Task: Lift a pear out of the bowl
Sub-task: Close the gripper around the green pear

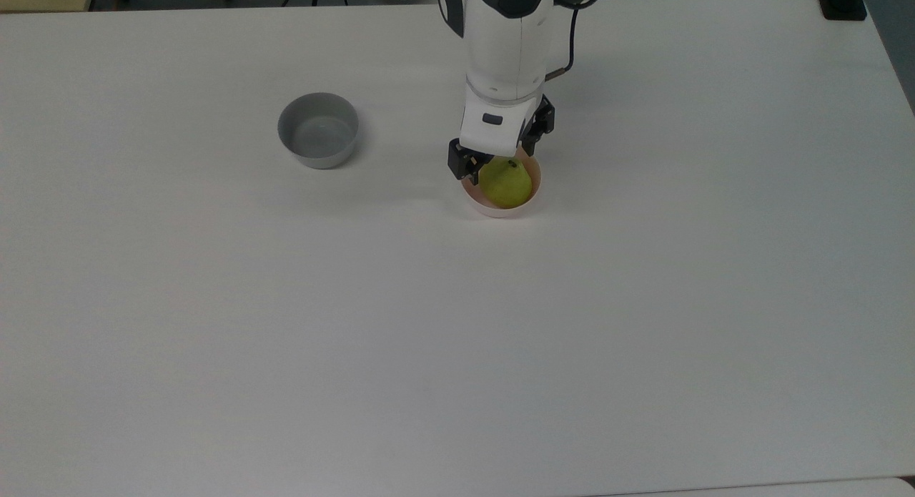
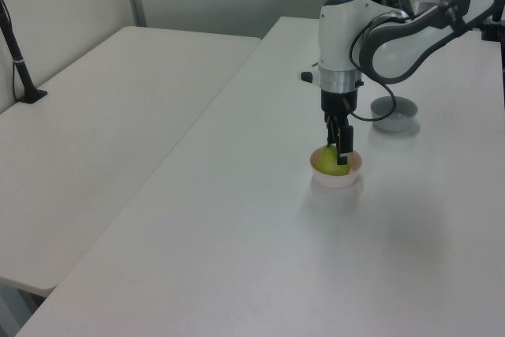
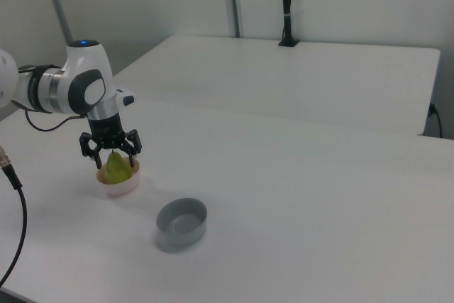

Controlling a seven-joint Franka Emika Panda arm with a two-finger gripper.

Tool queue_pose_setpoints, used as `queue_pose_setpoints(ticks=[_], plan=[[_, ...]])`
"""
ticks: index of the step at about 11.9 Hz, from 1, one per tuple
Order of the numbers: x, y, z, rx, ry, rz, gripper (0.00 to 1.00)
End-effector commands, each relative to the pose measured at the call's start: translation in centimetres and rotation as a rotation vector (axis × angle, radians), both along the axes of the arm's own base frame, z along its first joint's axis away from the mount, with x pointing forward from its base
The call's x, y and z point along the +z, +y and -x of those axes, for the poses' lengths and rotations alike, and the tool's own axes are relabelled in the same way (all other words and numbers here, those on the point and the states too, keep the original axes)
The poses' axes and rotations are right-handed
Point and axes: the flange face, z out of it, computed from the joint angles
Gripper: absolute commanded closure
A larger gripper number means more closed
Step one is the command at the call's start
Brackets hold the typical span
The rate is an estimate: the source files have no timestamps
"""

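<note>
Yellow-green, the pear (image 1: 506, 183) is seen lying in the pale pink bowl (image 1: 500, 208) on a broad white table (image 1: 457, 340), its dark stem end turned toward the arm. The bowl is set near the middle of the table's far half in the top view, and a grey bowl (image 1: 318, 130) is placed well apart from it, toward the top view's left.

The gripper (image 1: 500, 154) of the white robot arm (image 1: 506, 46) is held directly over the pink bowl, pointing straight down. Its two black fingers are spread apart, one on each side of the pear's upper part; in the right view the gripper (image 3: 111, 155) is shown straddling the pear (image 3: 116, 168) with the fruit's top between the tips. Contact between fingers and fruit cannot be made out. In the left view the gripper (image 2: 341, 157) is seen lowered to the bowl's (image 2: 338, 178) rim level, with the pear (image 2: 331, 163) partly hidden behind it.

A second white table (image 3: 298, 76) is seen beyond, with a black pole (image 3: 286, 5) standing at its edge.
</note>
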Motion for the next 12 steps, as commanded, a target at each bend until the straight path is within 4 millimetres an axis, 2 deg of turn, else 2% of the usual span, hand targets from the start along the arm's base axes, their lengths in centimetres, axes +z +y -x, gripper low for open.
queue_pose_setpoints(ticks=[1,2,3,4,5,7,12], plan=[[-0.8,0.6,0.0,-0.006,-0.016,0.008,0.25],[-0.7,0.7,0.1,-0.003,-0.018,0.007,0.48],[-0.7,0.6,0.0,-0.003,-0.018,0.007,0.75],[-0.7,0.6,0.0,0.0,-0.018,0.007,0.95],[-0.6,0.6,0.0,0.002,-0.019,0.006,1.0],[-0.3,0.5,0.0,0.005,-0.02,0.006,1.0],[3.0,-0.4,0.2,-0.007,-0.036,0.003,1.0]])
